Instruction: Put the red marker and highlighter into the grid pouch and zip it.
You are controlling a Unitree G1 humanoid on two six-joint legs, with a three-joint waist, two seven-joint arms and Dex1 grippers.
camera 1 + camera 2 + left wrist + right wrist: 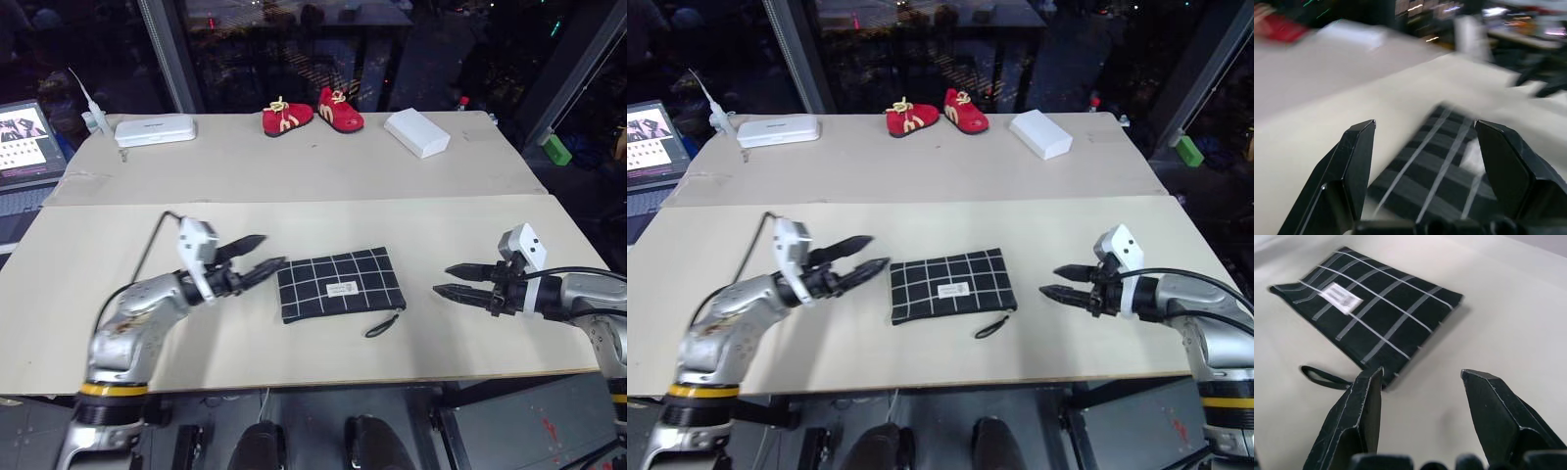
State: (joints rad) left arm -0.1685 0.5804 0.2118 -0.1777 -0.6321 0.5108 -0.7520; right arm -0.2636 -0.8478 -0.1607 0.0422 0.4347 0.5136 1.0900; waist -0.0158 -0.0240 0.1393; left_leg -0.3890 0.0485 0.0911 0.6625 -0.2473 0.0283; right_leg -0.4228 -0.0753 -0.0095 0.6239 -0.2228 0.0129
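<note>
While the grid pouch lies flat at the middle of the near table, we read the scene as follows.

Grid pouch: we see the grid pouch (340, 283) lying flat and shut on the pale table (294, 333), its small white label (341, 289) facing up near the edge closest to the robot.
Pull cord: we find the black pull cord (384, 324) trailing off the pouch's near right corner and resting on the table.
Left gripper: we see the left gripper (259, 256) just beside the pouch's left edge, pointing toward it; its two black fingers (1354, 161) are spread apart with nothing between them, and neither tip touches the fabric.
Right gripper: we see the right gripper (453, 279) well to the right of the pouch, aimed back at it, fingers (1359, 411) spread and empty, hovering above bare table.
Marker and highlighter: we cannot make out the red marker or the highlighter anywhere on the table.
Far table: we note a second tabletop (245, 157) behind the near one, carrying a pair of red shoes (312, 112), a white box (416, 132) to their right and a flat white case (155, 129) to their left.
Far left: we see a laptop (27, 147) with its screen lit at the left edge, beside the far table.
</note>
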